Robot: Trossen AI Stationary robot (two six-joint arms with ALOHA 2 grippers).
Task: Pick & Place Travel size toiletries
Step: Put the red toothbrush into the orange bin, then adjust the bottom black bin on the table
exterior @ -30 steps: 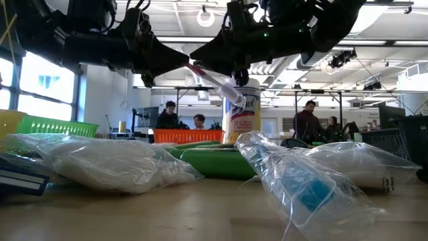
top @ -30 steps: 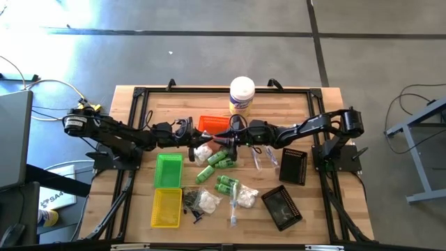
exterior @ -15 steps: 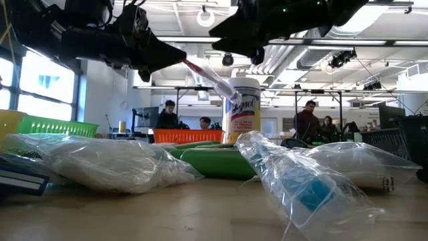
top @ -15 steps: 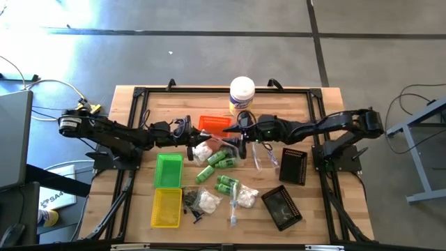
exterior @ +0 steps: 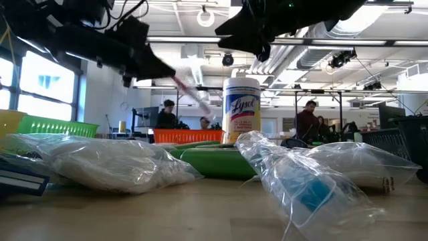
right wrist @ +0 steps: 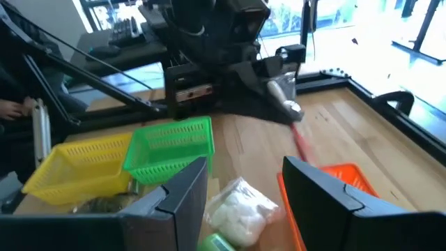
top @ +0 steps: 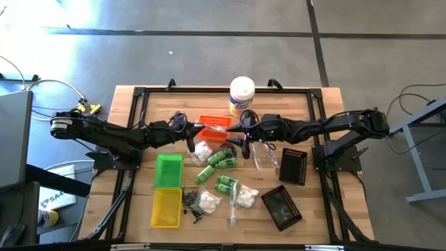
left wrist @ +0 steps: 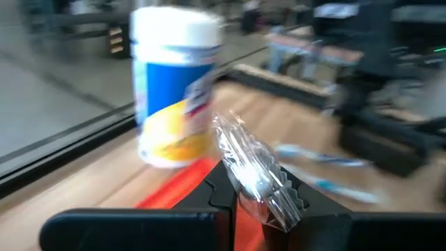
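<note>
Left end effector (top: 191, 132) pulled back with wrapped stick (exterior: 189, 90), right end effector (top: 245, 137) retreated

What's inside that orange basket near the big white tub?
Nothing shows on the visible part of the orange tray. The left gripper, holding a clear-wrapped stick, hangs by its near edge and covers that part, so what lies there cannot be seen.

Clear-wrapped pink-white stick (exterior: 189, 92) held tilted above the bench, over the orange tray (top: 214, 124), in the left end effector (top: 192, 131); wrapper crinkled at the grip (left wrist: 252, 171). Green bottles (top: 215, 162) lie loose mid-bench, two more (top: 226, 185) nearer the front. White fluffy bits in clear bags (top: 203, 150), (top: 245, 198). Small black pieces (top: 190, 203) beside the yellow tray (top: 166, 208).
</note>
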